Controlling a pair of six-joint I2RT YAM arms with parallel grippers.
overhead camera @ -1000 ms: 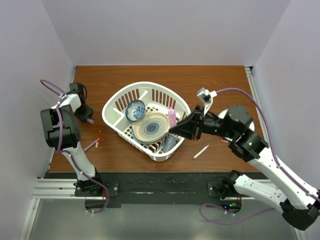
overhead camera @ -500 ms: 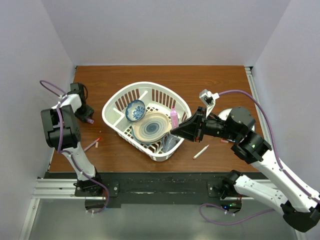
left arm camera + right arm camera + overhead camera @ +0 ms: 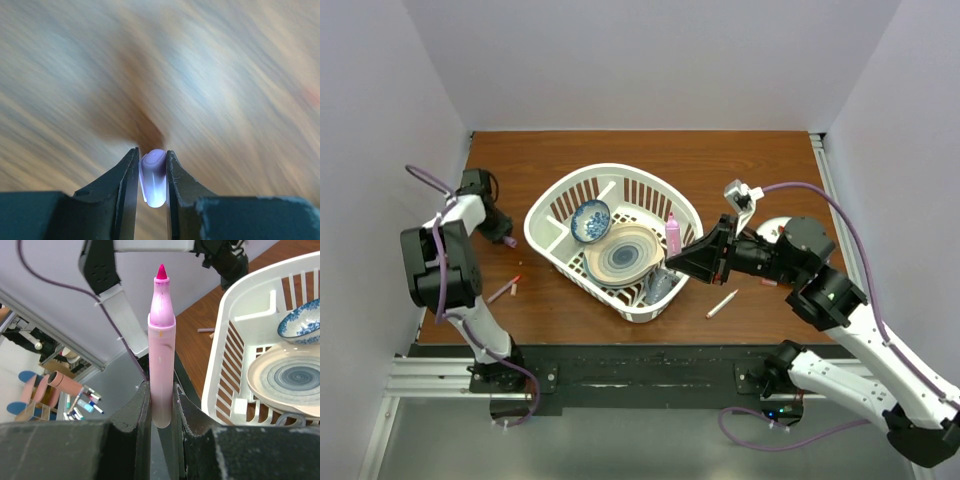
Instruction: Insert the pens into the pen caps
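At the far left of the wooden table [image 3: 570, 150], the left gripper [image 3: 152, 156] is clamped on a pale lilac pen cap [image 3: 153, 175], held low over the wood. Nearer the arms, a reddish pen [image 3: 503, 292] lies loose on the table, uncapped as far as the overhead view shows. In the middle stands the white basket [image 3: 545, 205], holding a blue-patterned bowl [image 3: 590, 220], a striped plate [image 3: 620, 253] and a cup [image 3: 658, 286], none of them part of the job. At the basket's right rim, the right gripper [image 3: 161, 390] pinches a pink pen [image 3: 161, 355] by its lower barrel, its bare magenta tip pointing away from the jaws. A white pen [image 3: 722, 303] lies on the table just right of the basket's near corner.

No pen appears to have gone into a cap yet. The first pairing looks half prepared: cap in one claw, pen in the other, the two well apart with the basket between them. Bringing them together and seating the tip remains, as do the two pens on the table, whose caps cannot be made out.
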